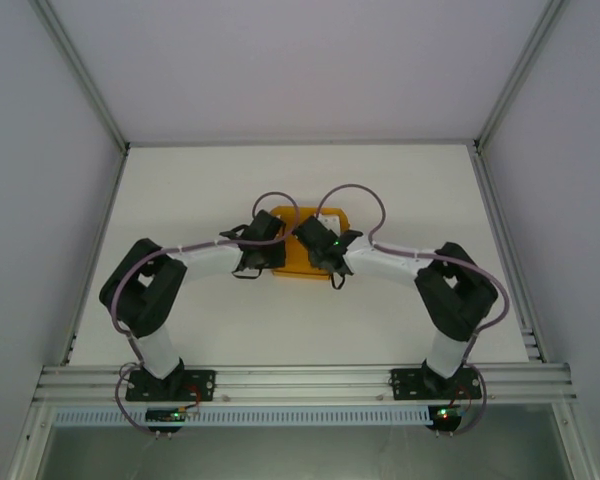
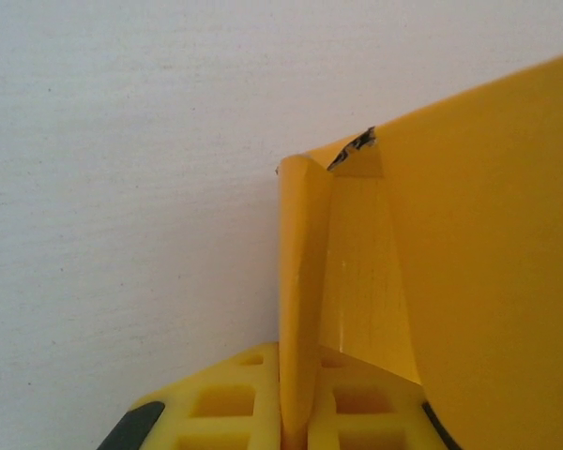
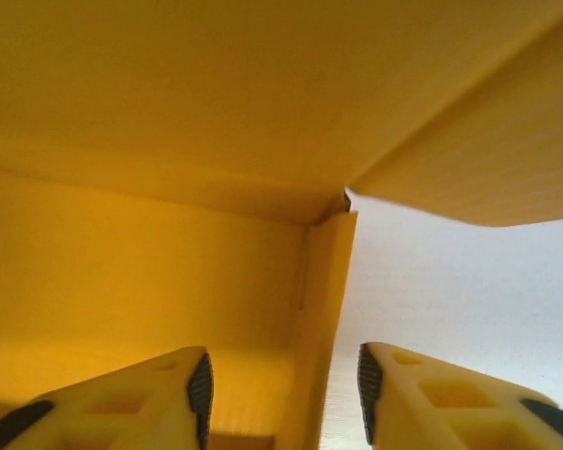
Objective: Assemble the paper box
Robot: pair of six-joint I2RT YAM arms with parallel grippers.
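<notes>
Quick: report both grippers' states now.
Left gripper: closed, pinching an upright wall of the box.
Right gripper: open, fingers either side of a box wall, not gripping it.

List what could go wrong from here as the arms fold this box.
1. The left gripper pinches one thin flap; a hard pull might tear it at the corner, which already looks nicked.
2. The right gripper stands open astride a wall; with one grip only, the box may slide or spring flat.
</notes>
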